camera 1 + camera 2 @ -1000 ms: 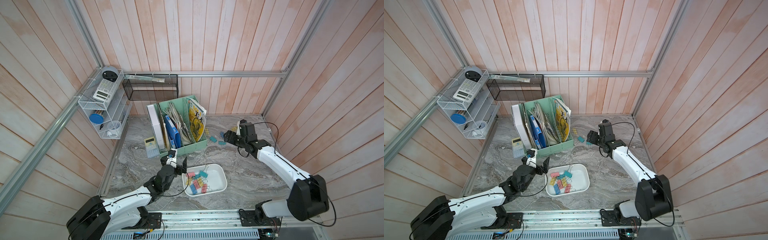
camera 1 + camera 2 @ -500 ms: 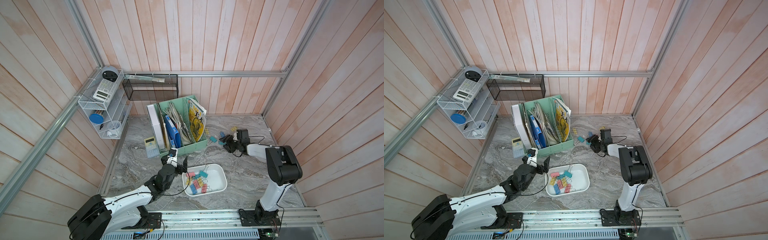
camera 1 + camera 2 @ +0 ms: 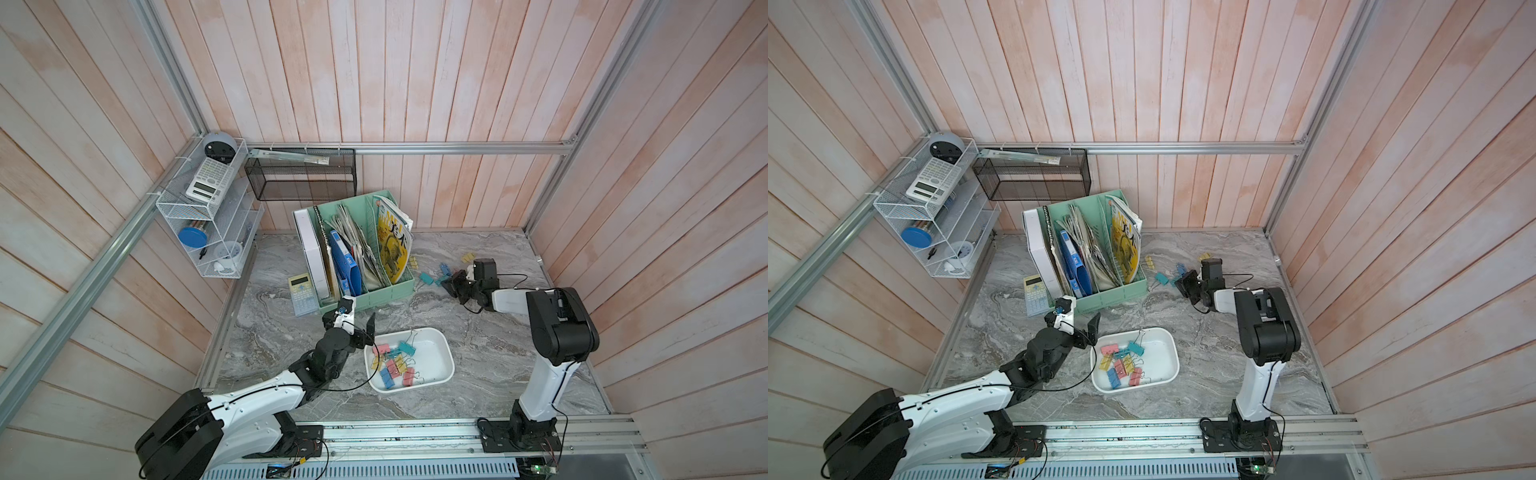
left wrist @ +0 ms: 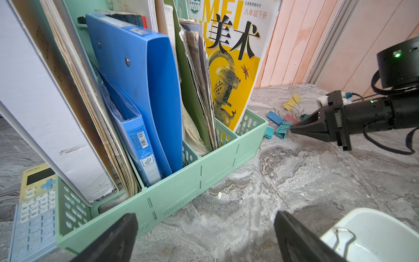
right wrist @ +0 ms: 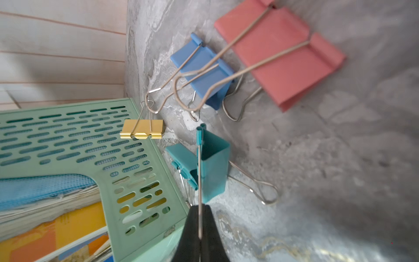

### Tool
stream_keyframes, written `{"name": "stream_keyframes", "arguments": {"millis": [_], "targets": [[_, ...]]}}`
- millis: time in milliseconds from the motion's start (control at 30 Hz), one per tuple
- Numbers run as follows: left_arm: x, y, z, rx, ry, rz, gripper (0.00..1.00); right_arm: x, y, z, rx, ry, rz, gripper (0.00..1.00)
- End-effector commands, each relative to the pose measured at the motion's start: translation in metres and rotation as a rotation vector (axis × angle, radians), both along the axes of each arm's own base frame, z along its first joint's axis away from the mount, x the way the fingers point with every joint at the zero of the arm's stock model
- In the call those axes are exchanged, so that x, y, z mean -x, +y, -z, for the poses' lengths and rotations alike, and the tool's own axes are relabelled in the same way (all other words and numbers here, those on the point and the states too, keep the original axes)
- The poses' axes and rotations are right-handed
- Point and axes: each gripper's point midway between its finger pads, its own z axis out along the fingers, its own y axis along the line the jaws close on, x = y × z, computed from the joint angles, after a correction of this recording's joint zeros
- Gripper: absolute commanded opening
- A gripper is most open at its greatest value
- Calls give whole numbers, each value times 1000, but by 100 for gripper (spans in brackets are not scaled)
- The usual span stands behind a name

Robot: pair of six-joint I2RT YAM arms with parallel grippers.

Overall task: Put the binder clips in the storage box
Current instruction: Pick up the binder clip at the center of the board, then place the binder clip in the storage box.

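Since a second ago, the right arm has folded its elbow in and brought its pincer down low over the table. Its jaws, apart then, have now come together. The left arm has not moved.

From left to right in a top view: a small calculator (image 3: 301, 295) lies on the grey marble table. Beside it stands a green file organizer (image 3: 374, 293) stuffed with folders and a yellow magazine. In front of the organizer the left gripper (image 3: 350, 323) hovers with its jaws spread wide, holding nothing. It sits just beside the storage box (image 3: 432, 355), a shallow white tray near the front of the table. About ten pastel binder clips (image 3: 392, 365) already lie heaped in the left half of the tray.

Further right, by the organizer's far corner, more clips are still loose on the table: a yellow clip (image 5: 141, 129), a blue clip (image 5: 204, 68), a pink clip (image 5: 278, 56) and a small teal clip (image 5: 181, 158). The right gripper (image 5: 199, 207) is pinched closed on the thin wire handle of a larger teal clip (image 5: 213, 163), which appears to rest on the table, touching the small teal one.

The step in hand looks like the grasp of one more clip. The next move likely calls for a straight lift clear of the neighbouring clips and the organizer's corner. A carry toward the tray and a release over its bare right half would follow. The clip may swing on its wire.
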Motion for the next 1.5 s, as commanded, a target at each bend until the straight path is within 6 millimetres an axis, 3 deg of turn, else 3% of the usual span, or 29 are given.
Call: {"name": "stream_keyframes", "arguments": {"millis": [0,67,200,367,500,600,800,933,1067,1400,1467], "targets": [[-2,-7,-8,5,-8,22,100,9,1,-16,-2,-44,-38,0],[-2,-7,-8,4,-10,21,100,18,4,-23,-13,-52,-63,0],[-1,-6,-10,11,-14,22,100,50,12,-57,-2,-105,-145,0],[3,-9,-13,43,-13,43,100,118,25,-101,195,-194,-310,0],[6,-13,-15,68,-12,69,100,180,47,-128,294,-288,-501,0],[6,-14,-15,82,-13,76,100,224,68,-130,305,-307,-665,0],[5,-13,-13,68,-12,68,100,282,78,-95,357,-160,-870,0],[5,-13,-13,63,-12,66,100,299,74,-69,415,-50,-930,0],[5,-13,-13,63,-11,68,100,302,74,-50,448,19,-957,0],[5,-12,-14,60,-14,62,100,287,95,-17,480,53,-967,3],[5,-12,-15,65,-14,63,100,287,95,-14,485,59,-971,8]]}}
